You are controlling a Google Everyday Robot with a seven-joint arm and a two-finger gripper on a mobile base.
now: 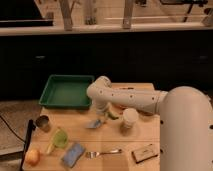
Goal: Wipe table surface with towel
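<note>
A small blue-grey towel point(94, 123) lies bunched on the wooden table point(140, 137), just in front of the green tray. My gripper point(101, 116) is at the end of the white arm, which reaches in from the right. It points down onto the towel's upper right edge and touches it. The gripper's tip can be seen below the wrist.
A green tray point(66, 92) sits at the back left. A white cup point(130, 120) stands right of the gripper. A metal cup point(43, 122), a green cup point(59, 138), an orange fruit point(32, 157), a blue sponge point(73, 154), a fork point(103, 152) and a wrapped bar point(145, 152) lie toward the front.
</note>
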